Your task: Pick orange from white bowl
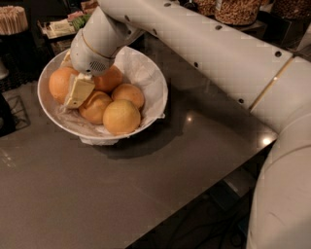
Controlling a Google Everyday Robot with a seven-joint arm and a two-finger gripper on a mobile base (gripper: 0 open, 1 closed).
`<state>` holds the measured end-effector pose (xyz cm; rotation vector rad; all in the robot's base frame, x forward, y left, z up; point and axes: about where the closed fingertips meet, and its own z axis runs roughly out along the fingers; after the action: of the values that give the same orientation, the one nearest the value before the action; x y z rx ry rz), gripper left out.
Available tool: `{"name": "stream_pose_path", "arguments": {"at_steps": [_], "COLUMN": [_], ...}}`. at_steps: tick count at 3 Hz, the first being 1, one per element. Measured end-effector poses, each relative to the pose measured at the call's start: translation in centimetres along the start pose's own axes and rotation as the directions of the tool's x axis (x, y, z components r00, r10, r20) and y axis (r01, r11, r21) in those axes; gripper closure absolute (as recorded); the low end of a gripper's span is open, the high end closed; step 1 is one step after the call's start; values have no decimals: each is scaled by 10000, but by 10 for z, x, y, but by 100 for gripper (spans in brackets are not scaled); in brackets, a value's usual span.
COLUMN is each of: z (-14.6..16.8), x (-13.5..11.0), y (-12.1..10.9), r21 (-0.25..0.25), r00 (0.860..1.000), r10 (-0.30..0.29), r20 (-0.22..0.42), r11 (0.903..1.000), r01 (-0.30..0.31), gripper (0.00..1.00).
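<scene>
The white bowl (150, 78), lined with crumpled white paper, stands on the dark table at the upper left and holds several fruits. The orange (58, 83), large, round and deep orange, lies at the bowl's left side. A paler yellowish fruit (121, 116) lies at the front, and smaller oranges (129, 94) lie between them. My gripper (75, 92) is down inside the bowl, right against the orange's right side, with the white wrist (97, 46) above it. The arm hides the back of the bowl.
A cup of wooden sticks (12, 19) and a tray of packets (60, 26) stand behind the bowl. Jars of nuts (238, 9) stand at the back right. A black wire rack (9, 112) is at the left. The table edge (204, 192) runs diagonally at the front right.
</scene>
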<state>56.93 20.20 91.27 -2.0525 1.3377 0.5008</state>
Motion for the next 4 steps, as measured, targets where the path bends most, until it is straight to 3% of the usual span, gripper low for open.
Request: {"name": "stream_pose_path", "arguments": {"at_steps": [2, 3, 4], "z": [1, 1, 1], "x": [0, 0, 0], "y": [0, 0, 0], "r21": [-12, -12, -10], "r00": [10000, 10000, 10000], "r10": [11, 11, 8], "r20": [5, 5, 9], "r11": [10000, 10000, 10000], "r01": [-11, -11, -8], "gripper": [91, 100, 100]}}
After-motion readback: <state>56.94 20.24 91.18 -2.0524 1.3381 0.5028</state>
